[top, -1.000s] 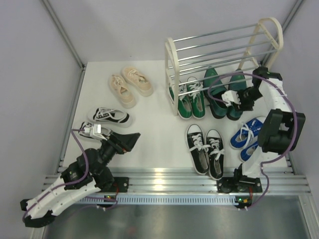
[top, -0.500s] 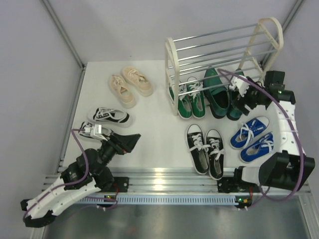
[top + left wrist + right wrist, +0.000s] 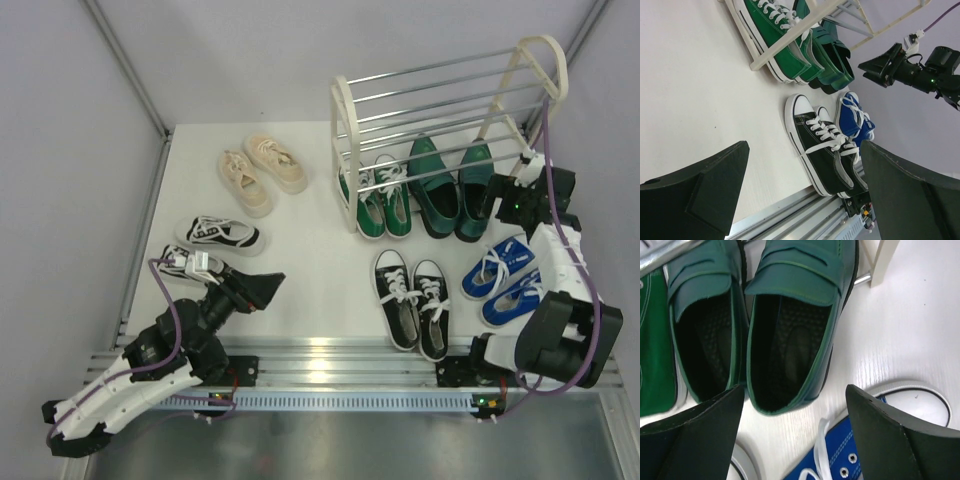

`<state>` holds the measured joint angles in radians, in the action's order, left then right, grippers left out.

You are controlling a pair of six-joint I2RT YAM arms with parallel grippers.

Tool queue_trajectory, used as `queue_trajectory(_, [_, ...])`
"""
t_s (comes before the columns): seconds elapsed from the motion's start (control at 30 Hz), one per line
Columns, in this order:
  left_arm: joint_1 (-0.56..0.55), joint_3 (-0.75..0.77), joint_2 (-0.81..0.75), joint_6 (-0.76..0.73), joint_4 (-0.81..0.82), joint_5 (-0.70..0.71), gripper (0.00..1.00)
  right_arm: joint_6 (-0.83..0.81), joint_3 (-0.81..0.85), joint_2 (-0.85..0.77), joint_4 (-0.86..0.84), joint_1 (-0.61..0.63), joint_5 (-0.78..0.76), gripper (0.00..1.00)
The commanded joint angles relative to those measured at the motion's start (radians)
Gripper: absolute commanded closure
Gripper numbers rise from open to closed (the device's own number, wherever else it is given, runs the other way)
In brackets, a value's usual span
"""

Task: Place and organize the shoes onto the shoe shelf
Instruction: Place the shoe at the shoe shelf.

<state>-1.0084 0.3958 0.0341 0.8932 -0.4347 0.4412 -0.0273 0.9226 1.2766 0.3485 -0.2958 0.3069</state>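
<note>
The shoe shelf (image 3: pixel 350 110) stands at the back right. Under its low rods sit the green canvas sneakers (image 3: pixel 385 200) and the glossy dark green loafers (image 3: pixel 450 190). My right gripper (image 3: pixel 497 205) hangs open just to the right of the right loafer, holding nothing (image 3: pixel 792 395). Blue sneakers (image 3: pixel 505 280) lie below it, black ones (image 3: pixel 412 300) in the middle. Cream sneakers (image 3: pixel 262 170) and striped sneakers (image 3: pixel 220 235) lie on the left. My left gripper (image 3: pixel 262 287) is open and empty (image 3: pixel 804 150), near the striped pair.
The shelf's cream leg (image 3: pixel 885 260) stands right of the loafers. A blue sneaker's toe (image 3: pixel 850 455) lies directly under my right fingers. The metal rail (image 3: pixel 330 360) runs along the table's near edge. Grey walls close in both sides.
My right gripper has opened wider, let go of the right loafer and drawn back to its right. The right arm's elbow has swung down. The left arm has barely moved.
</note>
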Motion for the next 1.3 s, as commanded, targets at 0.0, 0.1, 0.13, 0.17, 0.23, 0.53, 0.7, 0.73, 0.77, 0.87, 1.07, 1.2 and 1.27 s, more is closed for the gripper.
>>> queue_trajectory(0.0, [0.002, -0.017, -0.01, 0.009, 0.011, -0.024, 0.02, 0.179, 0.018, 0.036, -0.163, -0.002, -0.054, 0.19])
queue_trajectory(0.1, [0.002, -0.02, -0.011, 0.013, 0.011, -0.029, 0.02, 0.197, 0.021, 0.079, -0.181, 0.0, -0.081, 0.26])
queue_trajectory(0.13, [0.002, -0.018, -0.011, 0.013, 0.01, -0.027, 0.02, 0.198, 0.021, 0.09, -0.19, 0.0, -0.083, 0.28])
queue_trajectory(0.17, [0.002, -0.018, -0.01, 0.015, 0.011, -0.027, 0.02, 0.195, 0.022, 0.113, -0.19, 0.0, -0.086, 0.3])
queue_trajectory(0.23, [0.002, -0.02, -0.011, 0.016, 0.011, -0.029, 0.02, 0.19, 0.027, 0.145, -0.194, 0.001, -0.104, 0.34])
queue_trajectory(0.53, [0.002, -0.023, -0.011, 0.03, 0.014, -0.036, 0.02, 0.185, 0.012, 0.194, -0.253, 0.006, -0.114, 0.66])
queue_trajectory(0.7, [0.002, -0.015, -0.011, 0.027, 0.016, -0.035, 0.02, 0.202, 0.025, 0.204, -0.246, 0.006, -0.08, 0.91])
queue_trajectory(0.73, [0.002, -0.014, -0.011, 0.027, 0.014, -0.033, 0.02, 0.205, 0.027, 0.204, -0.246, 0.006, -0.08, 0.95])
queue_trajectory(0.77, [0.002, -0.014, -0.011, 0.026, 0.014, -0.033, 0.02, 0.207, 0.03, 0.201, -0.246, 0.006, -0.081, 0.96])
queue_trajectory(0.87, [0.002, -0.011, -0.011, 0.023, 0.014, -0.032, 0.02, 0.201, 0.032, 0.188, -0.247, 0.006, -0.084, 1.0])
queue_trajectory(1.07, [0.002, 0.0, -0.01, 0.01, 0.013, -0.025, 0.02, 0.188, -0.007, 0.107, -0.325, 0.006, -0.083, 1.0])
queue_trajectory(1.2, [0.002, 0.0, -0.013, 0.01, 0.013, -0.025, 0.02, 0.176, -0.016, 0.072, -0.382, 0.007, -0.055, 1.0])
queue_trajectory(1.27, [0.002, 0.0, -0.013, 0.012, 0.013, -0.027, 0.02, 0.162, -0.001, 0.076, -0.388, 0.009, -0.06, 1.0])
